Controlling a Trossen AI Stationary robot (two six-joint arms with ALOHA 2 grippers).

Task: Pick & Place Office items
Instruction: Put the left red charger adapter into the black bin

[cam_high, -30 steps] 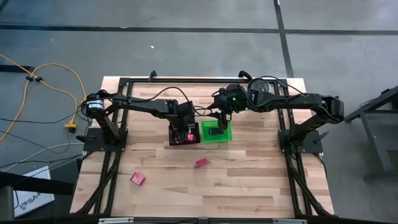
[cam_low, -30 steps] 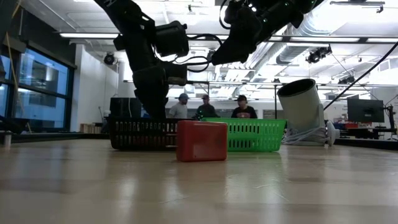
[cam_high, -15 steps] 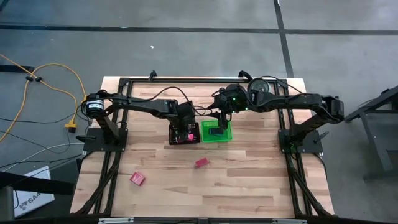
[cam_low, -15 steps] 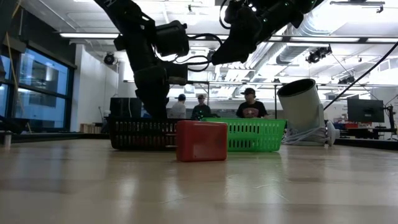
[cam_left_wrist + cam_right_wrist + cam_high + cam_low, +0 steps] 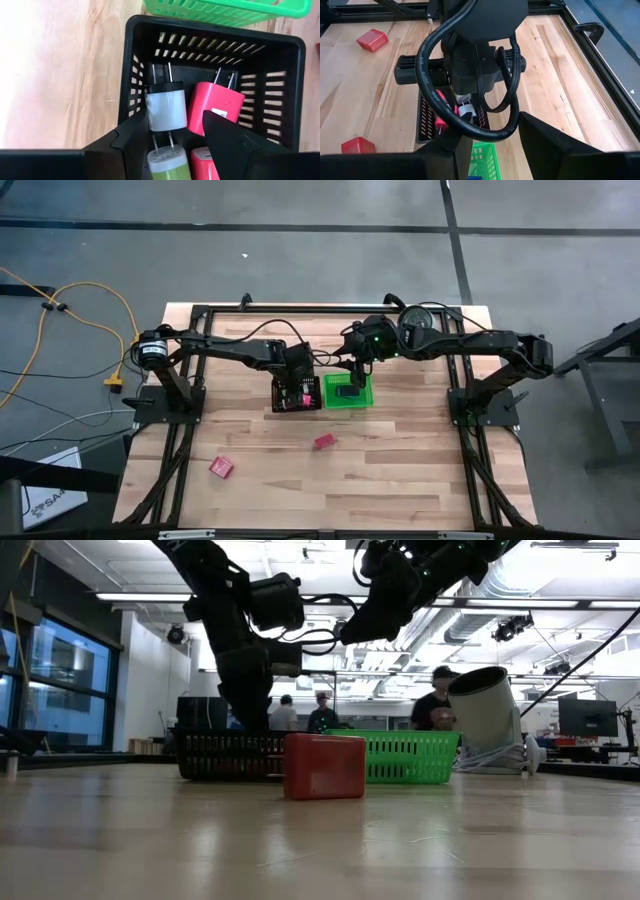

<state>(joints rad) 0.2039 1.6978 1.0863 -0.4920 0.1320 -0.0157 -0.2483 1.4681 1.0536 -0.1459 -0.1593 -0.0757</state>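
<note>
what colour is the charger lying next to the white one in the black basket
Red, or pinkish red: the plug-in charger beside the white charger in the black basket. The left wrist view shows it best.

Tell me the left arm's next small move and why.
Probably lift the left pincer straight up out of the black mesh tray. It looks open, with a white charger and pink charger lying loose below. Red blocks wait on the table.
</note>
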